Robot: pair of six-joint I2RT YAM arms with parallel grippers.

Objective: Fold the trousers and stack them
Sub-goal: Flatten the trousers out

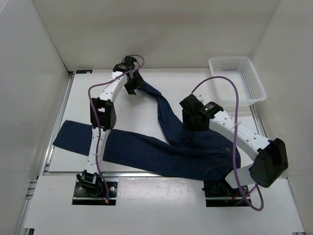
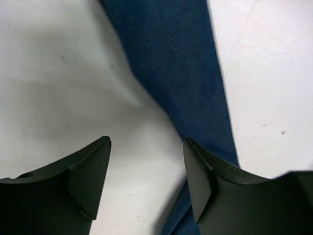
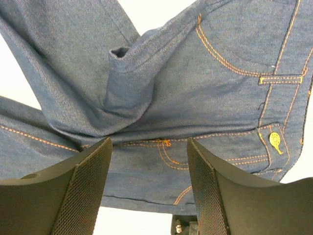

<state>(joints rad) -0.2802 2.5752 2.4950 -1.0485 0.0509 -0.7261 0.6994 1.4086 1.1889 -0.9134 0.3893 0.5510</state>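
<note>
Denim, dark navy, makes up the trousers (image 1: 161,147), which lie sprawled on the white table (image 1: 132,112). One leg runs flat to the left along the near edge and the other bends away toward the far side. I can't see the waistband properly from above, since my right arm covers part of it, and the far leg's hem is lost under the left gripper (image 1: 133,88). From the left wrist the cloth is blurred and its weave unreadable. The right wrist gives me tan stitching, a pocket curve and a soft raised fold at the crotch. The right gripper (image 1: 190,122) hovers there. Both sets of jaws stand apart, gripping nothing. A white mesh plastic basket (image 1: 230,59) sits at the far right.
</note>
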